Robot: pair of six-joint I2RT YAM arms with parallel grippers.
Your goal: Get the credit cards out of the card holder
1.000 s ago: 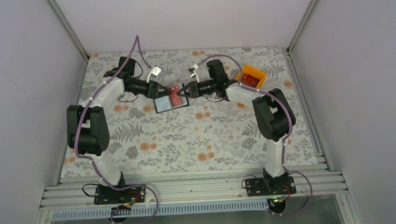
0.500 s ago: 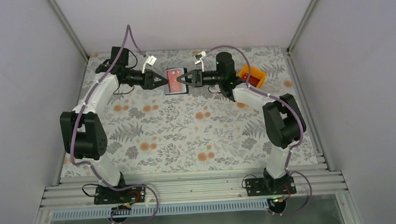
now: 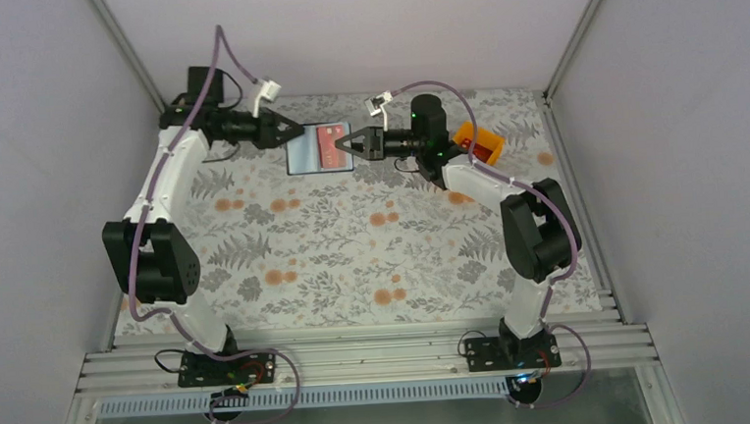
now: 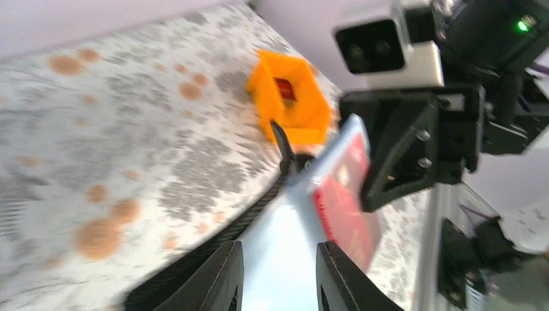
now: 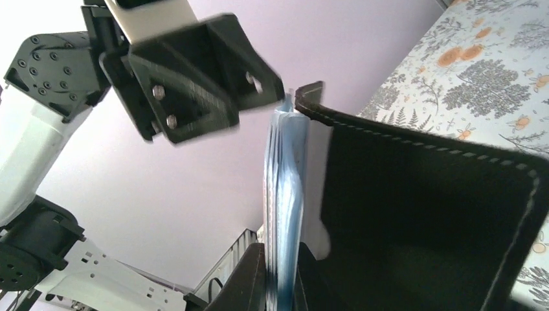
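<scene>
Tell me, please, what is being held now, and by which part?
The right gripper clamps the card holder by its grey-blue pocket edge; the left gripper is open, holding nothing.

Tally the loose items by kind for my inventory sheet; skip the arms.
Black bifold card holder with grey-blue pockets: 1
Orange plastic bin: 1
Thin red rectangular credit cards showing: 2, one in the holder, one in the bin
Total: 4

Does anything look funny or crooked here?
Yes. The wallet hangs open in mid-air, pinched by one edge in the right gripper, with a red card tucked in its pocket.
</scene>
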